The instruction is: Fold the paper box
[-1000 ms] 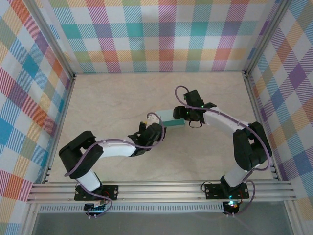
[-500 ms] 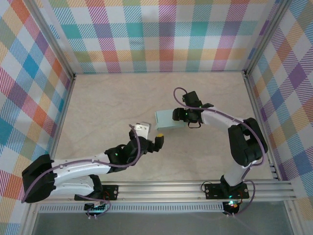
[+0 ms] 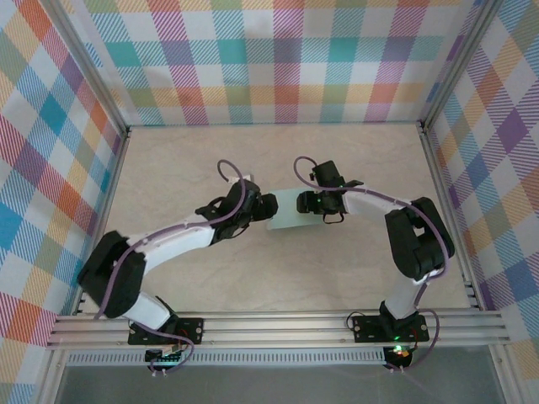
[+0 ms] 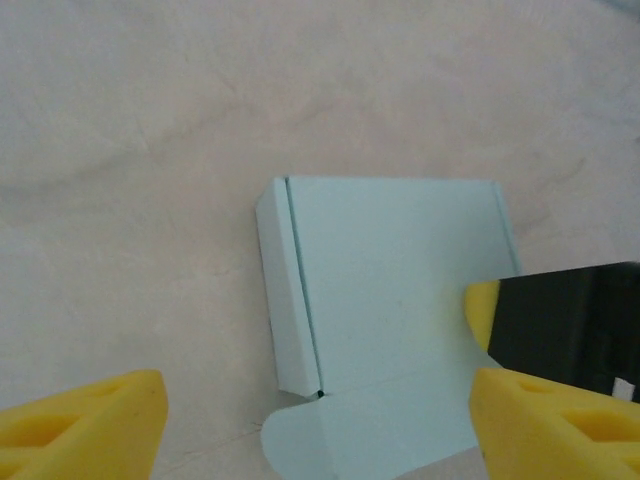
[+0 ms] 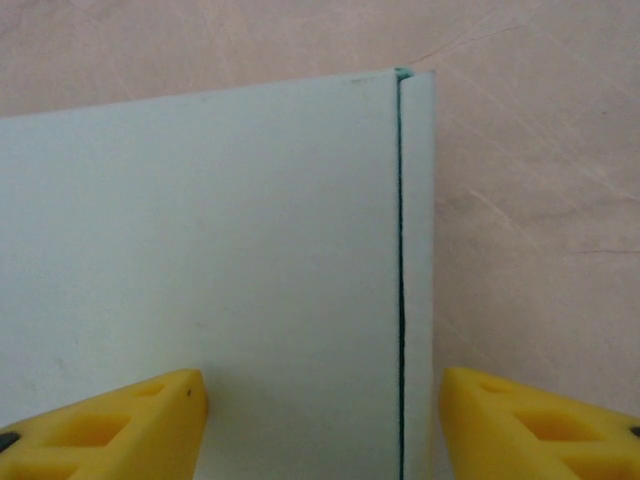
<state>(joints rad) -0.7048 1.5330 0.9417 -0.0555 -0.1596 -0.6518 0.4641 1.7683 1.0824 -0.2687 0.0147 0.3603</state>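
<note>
The paper box (image 3: 285, 217) is pale mint-green card and lies flat on the table mid-scene, lid side up. In the left wrist view the paper box (image 4: 395, 275) has a narrow side wall on its left and a rounded flap (image 4: 330, 440) sticking out at its near edge. My left gripper (image 3: 264, 206) stands open at the box's left end, and its yellow fingers (image 4: 85, 425) straddle the flap. My right gripper (image 3: 315, 203) is open over the box's right end. One of its fingertips (image 5: 105, 425) lies over the lid (image 5: 200, 250), the other is beyond the side edge.
The beige table (image 3: 210, 278) is ringed by checked walls with aluminium rails (image 3: 109, 181). A bar (image 3: 278, 328) crosses the near edge above both arm bases. Purple cables loop along both arms.
My left arm pulled back toward the near edge, then swung out again to the box's left end. The right gripper lowered toward the box, its jaws narrowing slightly.
</note>
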